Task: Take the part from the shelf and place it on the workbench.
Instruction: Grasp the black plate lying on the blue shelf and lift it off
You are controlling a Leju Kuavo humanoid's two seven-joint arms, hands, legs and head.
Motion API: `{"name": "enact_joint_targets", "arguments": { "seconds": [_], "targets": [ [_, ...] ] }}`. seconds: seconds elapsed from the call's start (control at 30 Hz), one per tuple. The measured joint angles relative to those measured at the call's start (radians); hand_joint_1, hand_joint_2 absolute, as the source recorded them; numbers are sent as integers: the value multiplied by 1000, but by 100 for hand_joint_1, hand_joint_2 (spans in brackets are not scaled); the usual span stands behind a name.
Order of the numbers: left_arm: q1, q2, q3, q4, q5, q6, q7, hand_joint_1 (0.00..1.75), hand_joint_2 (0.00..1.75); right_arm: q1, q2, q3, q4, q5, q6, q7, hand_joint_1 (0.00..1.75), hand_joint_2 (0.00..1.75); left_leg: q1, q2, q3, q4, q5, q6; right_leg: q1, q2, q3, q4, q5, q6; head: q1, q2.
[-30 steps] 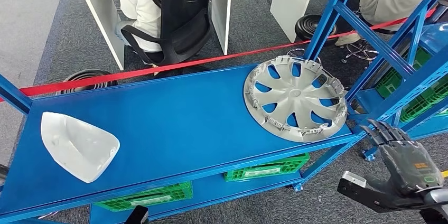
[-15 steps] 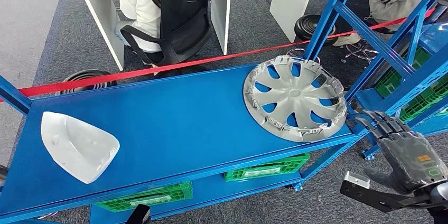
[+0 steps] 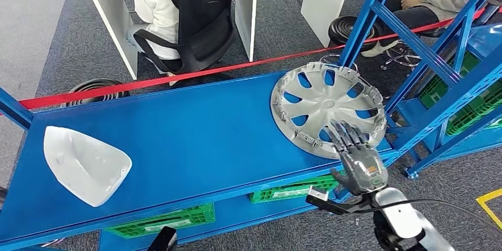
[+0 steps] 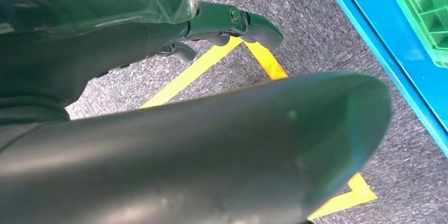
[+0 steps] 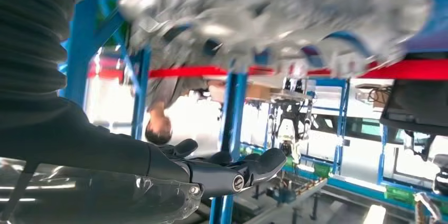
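Note:
A silver hubcap [image 3: 327,109] lies flat at the right end of the blue shelf [image 3: 195,138]. My right hand [image 3: 358,159] reaches in from the shelf's front edge, palm down and fingers spread, with its fingertips [image 3: 345,129] over the hubcap's near rim; it holds nothing. In the right wrist view the hubcap [image 5: 274,18] is a blur close to the outstretched fingers [image 5: 232,174]. A white mirror-shaped shell [image 3: 86,164] rests at the shelf's left end. My left hand [image 4: 201,145] hangs over the carpet with nothing in it, its fingers [image 4: 232,20] extended.
Blue uprights [image 3: 367,23] and diagonal braces stand just right of the hubcap. Green crates [image 3: 296,190] sit on the lower shelf. Red tape [image 3: 195,74] runs behind the shelf, with a person in a black chair [image 3: 204,23] beyond. Yellow lines [image 4: 264,60] mark the floor.
My right hand has moved up and to the left, from beside the shelf's right front corner to over the hubcap's near rim. The hubcap and the white shell have not moved.

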Motion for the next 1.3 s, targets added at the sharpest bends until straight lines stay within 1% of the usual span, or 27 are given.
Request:
{"name": "enact_joint_targets", "arguments": {
  "seconds": [0.03,0.07,0.13,0.2,0.33,0.5,0.77,0.93,1.17,1.23,1.3],
  "targets": [
    [0,-2,0,0,-3,2,2,0,0,-36,43,34,81,10,-49,2,0,175,0,0,0,0,0,0,0,0,0,0,0,0,0,0],
    [0,-3,0,0,-5,2,5,0,0,-59,77,55,140,21,-75,13,0,175,0,0,0,0,0,0,0,0,0,0,0,0,0,0],
    [0,-4,0,0,-10,3,12,0,0,-94,138,84,230,43,-107,41,0,175,0,0,0,0,0,0,0,0,0,1,0,0,0,0],
    [0,-5,0,0,-13,3,17,0,0,-123,186,104,293,58,-120,59,0,175,0,1,1,0,0,-1,1,1,0,1,0,0,0,0],
    [-1,-6,-1,0,-16,0,24,0,0,-182,260,127,391,82,-120,84,0,175,1,4,5,0,0,-1,1,3,3,0,0,0,0,0],
    [-1,-7,-1,0,-16,-4,29,0,0,-228,314,139,462,113,-104,109,0,175,0,4,8,0,0,-1,1,3,6,0,0,-1,0,0],
    [-1,-4,0,0,-7,-7,30,0,0,-270,344,143,525,124,-92,118,0,175,0,4,11,0,-1,-1,1,4,9,0,0,-1,0,0],
    [-1,2,1,0,-6,-9,32,0,0,-299,347,142,550,136,-40,131,0,175,0,4,15,0,-1,-1,1,4,12,0,0,-1,0,0],
    [-1,11,3,0,0,-11,30,0,0,-316,308,128,552,141,15,149,0,175,0,3,19,0,-1,-1,1,3,17,-1,0,-1,0,0],
    [-1,13,3,0,4,-10,28,0,0,-319,286,120,552,141,35,160,0,175,0,2,20,0,-1,-1,1,3,18,-2,0,-1,0,0],
    [0,16,4,0,8,-9,24,0,0,-322,253,105,551,136,57,161,0,175,-1,-1,21,0,-1,-1,1,1,21,-3,-1,-1,0,0]
  ]
}}
